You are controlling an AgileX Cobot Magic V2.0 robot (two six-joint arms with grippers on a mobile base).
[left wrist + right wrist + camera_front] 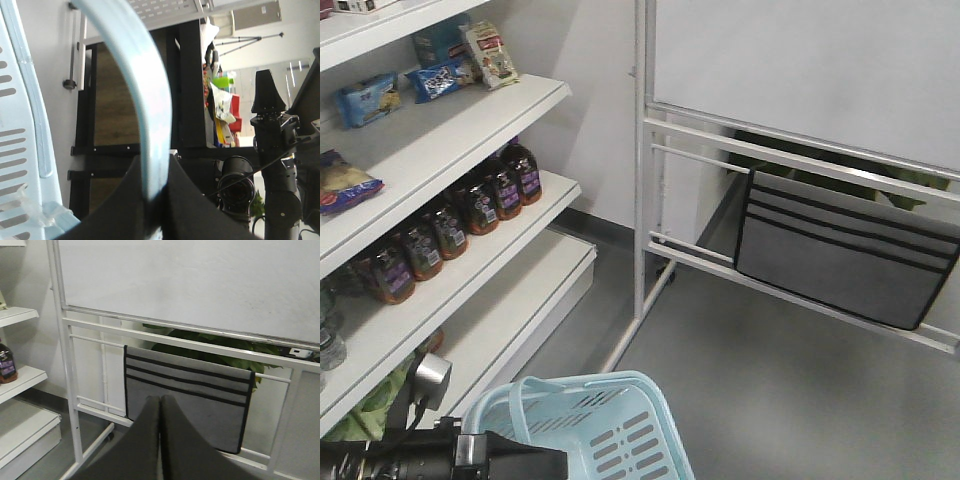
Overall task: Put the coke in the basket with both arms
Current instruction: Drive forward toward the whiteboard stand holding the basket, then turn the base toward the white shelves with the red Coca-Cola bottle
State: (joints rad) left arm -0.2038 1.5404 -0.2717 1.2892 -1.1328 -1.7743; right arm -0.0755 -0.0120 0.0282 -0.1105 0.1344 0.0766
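The light blue basket (610, 430) sits at the bottom of the front view, its hoop handle (515, 400) raised. My left gripper (156, 172) is shut on that handle (147, 100), which arcs up between the black fingers. The basket's slotted wall (20, 150) fills the left edge of the left wrist view. The left arm (430, 460) shows at the lower left of the front view. My right gripper (160, 400) is shut with nothing in it, and it points at a whiteboard stand. The coke is out of view.
White shelves (500, 240) on the left hold dark bottles (470, 205) and snack packs (440, 75). A white whiteboard frame (640, 200) with a grey striped pouch (840, 255) stands ahead on grey floor. Another black arm (272, 130) rises at the right of the left wrist view.
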